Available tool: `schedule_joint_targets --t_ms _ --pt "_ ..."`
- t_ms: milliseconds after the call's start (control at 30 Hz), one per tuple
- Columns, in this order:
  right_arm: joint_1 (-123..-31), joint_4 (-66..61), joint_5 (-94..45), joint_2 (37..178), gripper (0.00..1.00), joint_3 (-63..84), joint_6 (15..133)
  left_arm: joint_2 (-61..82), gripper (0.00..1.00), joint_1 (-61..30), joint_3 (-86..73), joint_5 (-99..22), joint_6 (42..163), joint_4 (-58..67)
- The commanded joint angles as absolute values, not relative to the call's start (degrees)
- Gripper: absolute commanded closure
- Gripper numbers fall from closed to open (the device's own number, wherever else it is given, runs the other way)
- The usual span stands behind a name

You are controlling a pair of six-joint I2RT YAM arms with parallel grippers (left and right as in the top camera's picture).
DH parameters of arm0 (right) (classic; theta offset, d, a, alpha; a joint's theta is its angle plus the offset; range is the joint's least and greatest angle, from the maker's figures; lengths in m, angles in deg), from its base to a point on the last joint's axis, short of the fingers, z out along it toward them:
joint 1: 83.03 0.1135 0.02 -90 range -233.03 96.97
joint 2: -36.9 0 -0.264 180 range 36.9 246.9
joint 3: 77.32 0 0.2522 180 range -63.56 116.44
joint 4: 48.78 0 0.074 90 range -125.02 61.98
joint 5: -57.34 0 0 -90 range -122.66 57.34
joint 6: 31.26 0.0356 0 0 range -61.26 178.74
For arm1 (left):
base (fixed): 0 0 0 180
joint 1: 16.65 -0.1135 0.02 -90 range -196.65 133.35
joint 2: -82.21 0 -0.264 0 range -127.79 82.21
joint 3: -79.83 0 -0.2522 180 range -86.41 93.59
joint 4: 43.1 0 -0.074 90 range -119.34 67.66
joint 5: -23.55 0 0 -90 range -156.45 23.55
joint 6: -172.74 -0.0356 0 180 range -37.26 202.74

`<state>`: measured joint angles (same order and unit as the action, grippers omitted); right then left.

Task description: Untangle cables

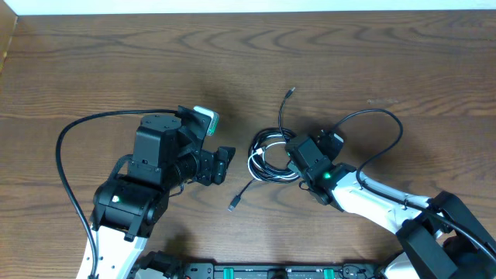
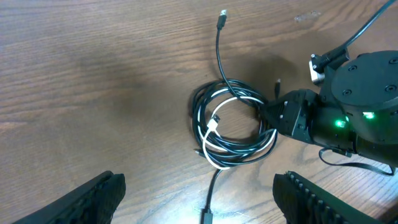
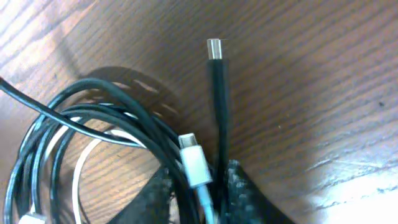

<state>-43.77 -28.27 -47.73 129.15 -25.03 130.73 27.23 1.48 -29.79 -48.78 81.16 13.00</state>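
Mid-table (image 1: 93,70), my right gripper (image 3: 202,186) appears to pinch the white cable (image 3: 194,167) and a black cable (image 3: 219,112) beside the tangled cables (image 1: 267,159). My left gripper (image 2: 202,190) hovers spread nearby. Best drawn slowly toward the table's right edge.

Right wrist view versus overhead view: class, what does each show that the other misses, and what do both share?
Right wrist only: a white plug and a black plug close up, their cords in the right gripper. Overhead only: the left gripper and a far plug. Both: the cables coiled on the table.
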Motion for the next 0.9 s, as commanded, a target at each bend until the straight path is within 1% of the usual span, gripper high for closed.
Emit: schedule_joint_targets --t_ms 0,67,100,367,467,533,567,733,867 --pt "-43.61 -27.97 -49.08 129.49 0.86 -24.81 130.12 27.17 0.18 1.61 -29.28 -49.19 80.39 12.98" --pt "-43.61 -27.99 -49.06 129.49 0.92 -24.81 128.76 27.17 0.18 1.61 -29.28 -49.19 80.39 12.98" --pt "-43.61 -28.03 -49.04 129.49 0.99 -24.81 127.69 27.17 0.18 1.61 -29.28 -49.19 80.39 12.96" --pt "-43.59 -29.43 -46.99 129.47 0.99 -22.94 114.10 27.10 0.18 1.61 -29.28 -49.19 80.39 13.42" --pt "-43.59 -28.69 -45.50 129.47 0.99 -20.73 105.00 26.82 0.18 1.61 -29.46 -49.17 80.39 13.64" --pt "-43.61 -25.72 -44.06 129.36 0.99 -18.00 98.75 26.42 0.20 1.61 -29.85 -49.15 80.41 13.62" --pt "-43.61 -24.12 -43.40 129.36 0.99 -16.51 96.59 26.05 0.23 1.61 -30.07 -49.02 80.41 13.64" --pt "-43.61 -13.52 -41.00 129.36 0.99 -5.65 85.66 23.12 0.48 2.75 -30.42 -46.55 80.41 13.79" --pt "-43.61 -5.59 -38.33 129.36 0.99 3.40 76.79 20.19 0.53 4.85 -30.42 -45.93 80.41 13.20"
